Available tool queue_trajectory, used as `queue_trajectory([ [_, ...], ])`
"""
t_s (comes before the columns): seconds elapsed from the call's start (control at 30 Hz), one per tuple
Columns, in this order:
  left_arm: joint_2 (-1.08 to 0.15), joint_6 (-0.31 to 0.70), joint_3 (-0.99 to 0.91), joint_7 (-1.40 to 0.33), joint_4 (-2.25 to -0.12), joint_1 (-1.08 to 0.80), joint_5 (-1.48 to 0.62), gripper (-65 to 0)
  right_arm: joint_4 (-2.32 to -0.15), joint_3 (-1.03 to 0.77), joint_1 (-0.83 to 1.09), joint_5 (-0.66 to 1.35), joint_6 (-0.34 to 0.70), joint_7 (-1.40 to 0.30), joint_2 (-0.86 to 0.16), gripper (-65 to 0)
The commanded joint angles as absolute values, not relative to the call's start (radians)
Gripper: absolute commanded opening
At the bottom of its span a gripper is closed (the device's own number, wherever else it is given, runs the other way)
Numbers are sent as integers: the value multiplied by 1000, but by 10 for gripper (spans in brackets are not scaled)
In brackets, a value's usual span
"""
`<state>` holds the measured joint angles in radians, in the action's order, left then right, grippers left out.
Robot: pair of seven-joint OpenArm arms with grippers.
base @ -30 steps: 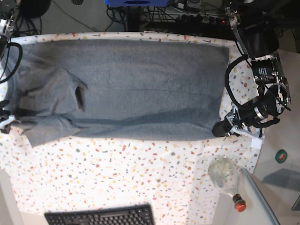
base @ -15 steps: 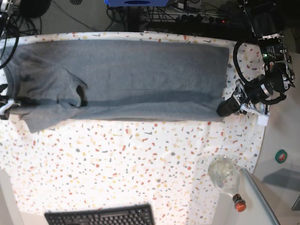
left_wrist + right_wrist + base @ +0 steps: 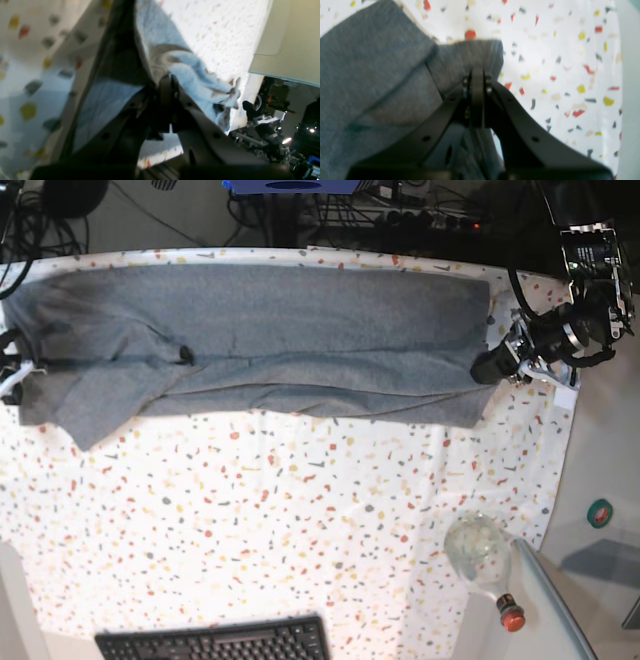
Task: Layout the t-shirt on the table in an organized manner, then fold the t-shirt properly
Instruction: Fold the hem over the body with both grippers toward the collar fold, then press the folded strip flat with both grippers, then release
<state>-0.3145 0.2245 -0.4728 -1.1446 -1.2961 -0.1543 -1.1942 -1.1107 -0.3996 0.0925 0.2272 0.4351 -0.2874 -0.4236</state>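
Note:
The heather-grey t-shirt (image 3: 300, 320) lies stretched in a long band across the far half of the speckled table (image 3: 300, 510), its near edge doubled over lengthwise. At the band's right end, my left gripper (image 3: 487, 368) is shut on the fabric. The left wrist view shows the left gripper (image 3: 167, 81) pinching a bunched fold of the t-shirt (image 3: 190, 72). My right gripper (image 3: 12, 375) is at the band's left end by the sleeve. In the right wrist view the right gripper (image 3: 477, 75) is shut on a corner of the t-shirt (image 3: 370, 62), just above the cloth.
A clear glass bottle (image 3: 480, 552) with a red cap lies near the table's front right corner. A black keyboard (image 3: 215, 642) sits at the front edge. A green tape roll (image 3: 600, 513) rests on the grey side surface to the right. Cables run behind the table.
Both grippers have carried the shirt's near edge toward the far side of the table, so the band has grown narrower and more speckled cloth shows in front of it.

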Motion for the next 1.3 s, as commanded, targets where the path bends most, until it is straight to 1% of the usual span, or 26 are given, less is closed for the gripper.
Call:
queue_trajectory([
  [0.0,-329,229,-476,-1141,-1314,-156,-1216,-650,-1125,-409,79,234,432,-263,-447,-650],
  [0.2,-328,229,-476,-1141,-1314,-193,-1214,-650,-1133,-409,90,236,430,-263,-444,-650],
  [0.33,-328,228,-476,-1141,-1314,-193,-1214,-650,-1175,-409,90,234,430,-274,-406,-650],
  [0.47,-328,228,-476,-1141,-1313,-193,-1214,-650,-1260,-412,85,236,430,-372,-372,-650],
  [0.57,-328,228,-476,-1141,-1313,-191,-1214,-650,-1360,-519,87,236,430,-460,-318,-650],
  [0.63,-328,228,-476,-1141,-1313,-186,-1214,-650,-1420,-562,84,231,433,-584,-302,-650],
  [0.67,-328,228,-476,-1141,-1313,-186,-1214,-650,-1435,-552,82,231,438,-642,-308,-608],
  [0.7,-328,228,-476,-1141,-1313,-185,-1214,-650,-1445,-535,82,231,463,-694,-321,-498],
  [0.77,-328,228,-476,-1141,-1313,-185,-1214,-650,-1437,-513,81,236,552,-722,-343,-342],
  [0.8,-328,228,-476,-1141,-1313,-185,-1214,-650,-1415,-509,70,232,601,-719,-344,-287],
  [0.83,-328,228,-476,-1141,-1313,-185,-1214,-650,-1389,-507,53,231,633,-725,-344,-267],
  [0.87,-328,228,-476,-1141,-1313,-183,-1214,-650,-1346,-509,30,231,657,-727,-349,-270],
  [1.0,-329,228,-476,-1141,-1313,-183,-1214,-650,-1218,-509,-21,231,668,-719,-354,-306],
  [1.17,-329,228,-476,-1141,-1313,-185,-1214,-650,-1135,-499,-62,229,670,-716,-372,-324],
  [1.27,-329,228,-476,-1141,-1313,-185,-1214,-650,-1127,-498,-61,229,670,-704,-372,-324],
])
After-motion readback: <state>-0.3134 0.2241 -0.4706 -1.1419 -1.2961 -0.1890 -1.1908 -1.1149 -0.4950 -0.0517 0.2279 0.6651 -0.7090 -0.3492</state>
